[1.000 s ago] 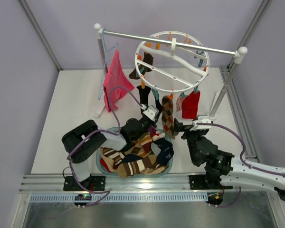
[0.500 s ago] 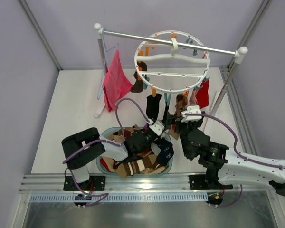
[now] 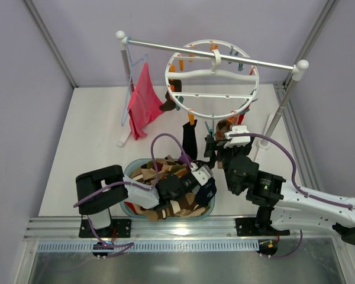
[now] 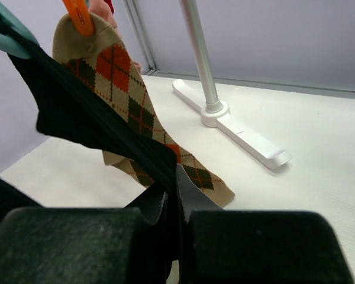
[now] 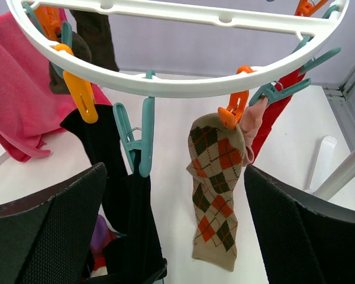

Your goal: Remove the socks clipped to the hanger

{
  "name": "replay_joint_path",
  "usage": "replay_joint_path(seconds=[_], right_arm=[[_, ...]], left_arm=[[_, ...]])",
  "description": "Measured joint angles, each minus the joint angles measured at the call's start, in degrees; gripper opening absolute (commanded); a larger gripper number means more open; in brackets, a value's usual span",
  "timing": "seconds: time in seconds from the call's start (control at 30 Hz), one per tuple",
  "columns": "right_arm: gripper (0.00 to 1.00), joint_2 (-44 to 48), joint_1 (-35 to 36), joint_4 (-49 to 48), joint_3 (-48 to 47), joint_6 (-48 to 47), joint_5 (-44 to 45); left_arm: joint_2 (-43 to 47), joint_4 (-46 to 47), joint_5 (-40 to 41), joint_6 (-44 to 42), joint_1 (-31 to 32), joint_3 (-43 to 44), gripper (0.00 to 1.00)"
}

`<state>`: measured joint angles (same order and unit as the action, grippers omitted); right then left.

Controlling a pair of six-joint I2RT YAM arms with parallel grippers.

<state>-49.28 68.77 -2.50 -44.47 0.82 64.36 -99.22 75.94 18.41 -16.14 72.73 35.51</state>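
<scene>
The white round hanger (image 3: 213, 94) hangs from the rail, and its rim crosses the top of the right wrist view (image 5: 183, 86). My left gripper (image 3: 199, 172) (image 4: 176, 180) is shut on the lower end of a black sock (image 4: 89, 127) that is still held by a teal clip (image 5: 136, 139). An argyle brown/orange sock (image 5: 216, 183) (image 4: 127, 97) hangs on an orange clip beside it. A red sock (image 5: 278, 112), a dark brown sock (image 5: 94, 38) and another black sock (image 3: 189, 137) also hang. My right gripper (image 3: 220, 142) (image 5: 174, 177) is wide open, level with the black and argyle socks.
A clear basket (image 3: 126, 176) of loose socks sits in front of the left arm. A metal rail (image 3: 165, 45) on white posts carries the hanger. A pink cloth (image 3: 143, 100) hangs on a light-blue wire hanger at the left. The right post's foot (image 4: 236, 127) lies on the table.
My left gripper has moved toward the front and slightly right, shut on the clipped black sock. My right gripper has moved up and left under the hanger. The ring has swung.
</scene>
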Motion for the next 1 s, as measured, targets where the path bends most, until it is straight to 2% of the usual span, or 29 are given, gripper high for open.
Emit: replay_joint_path(seconds=[0.23, 0.53, 0.83, 0.93, 1.0], right_arm=[[0.98, -1.4, -2.0, 4.1, -2.9, 3.1, -0.9], [0.98, -8.4, -5.6, 10.4, -7.6, 6.7, -5.6], [0.96, -10.6, -9.2, 11.5, -8.8, 7.1, -9.2], [0.90, -12.3, -9.9, 11.4, -9.8, 6.8, -10.1], [0.80, -13.6, -10.2, 11.1, -10.5, 6.6, -10.8]], left_arm=[[0.3, 0.1, 0.1, -1.9, 1.6, 0.0, 0.00], [1.7, 0.1, 0.1, -4.4, 3.0, -1.0, 0.00], [2.5, 0.1, 0.1, -5.3, 3.0, -2.1, 0.00], [2.5, 0.1, 0.1, -5.4, 3.0, -2.1, 0.00], [2.5, 0.1, 0.0, -5.3, 3.0, -2.1, 0.00]])
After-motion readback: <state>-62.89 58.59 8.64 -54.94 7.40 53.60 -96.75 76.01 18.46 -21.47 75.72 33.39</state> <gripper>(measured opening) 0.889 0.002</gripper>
